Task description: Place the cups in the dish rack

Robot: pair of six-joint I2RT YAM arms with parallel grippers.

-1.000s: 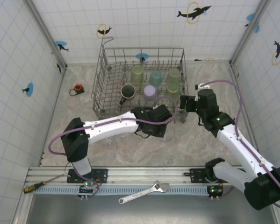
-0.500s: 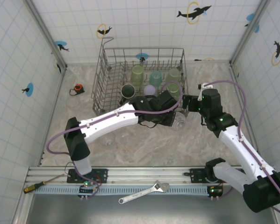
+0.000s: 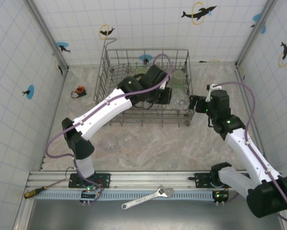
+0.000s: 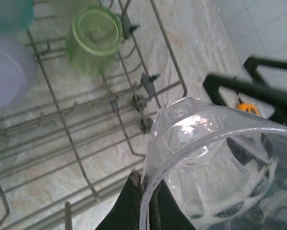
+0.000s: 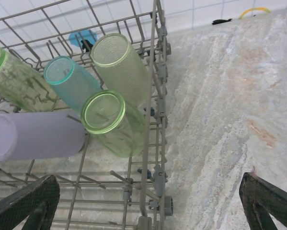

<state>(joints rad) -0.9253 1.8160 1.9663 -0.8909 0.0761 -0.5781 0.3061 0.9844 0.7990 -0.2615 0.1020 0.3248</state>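
L tool [image 4: 146,203] is clamped on the rim of a clear cup [image 4: 205,163], one dark finger inside the wall and one outside. The cup is thin, glossy, see-through plastic w/ a faceted lower wall. From above it hangs tilted over the front right corner of the dish rack [image 3: 102,81], just inside the right wall. Rack is grey wire, rectangular, w/ rows of upright tines and a raised loop at the back left corner.

Lying tilted on the tines:
- near green cup [image 5: 112,122], translucent w/ a thick rim
- far green cup [image 5: 119,62], pebbled wall
- teal cup [image 5: 71,84]
- lavender cup [image 5: 35,134], matte

R tool [image 5: 148,196] has its fingers spread wide apart w/ nothing between them. It sits just outside the rack's right wall, near the L tool, over the marbled table [image 5: 220,96]. There is open table right of the rack up to the tiled wall. A second clear cup [image 3: 109,141] sits on the table, well in front of the rack
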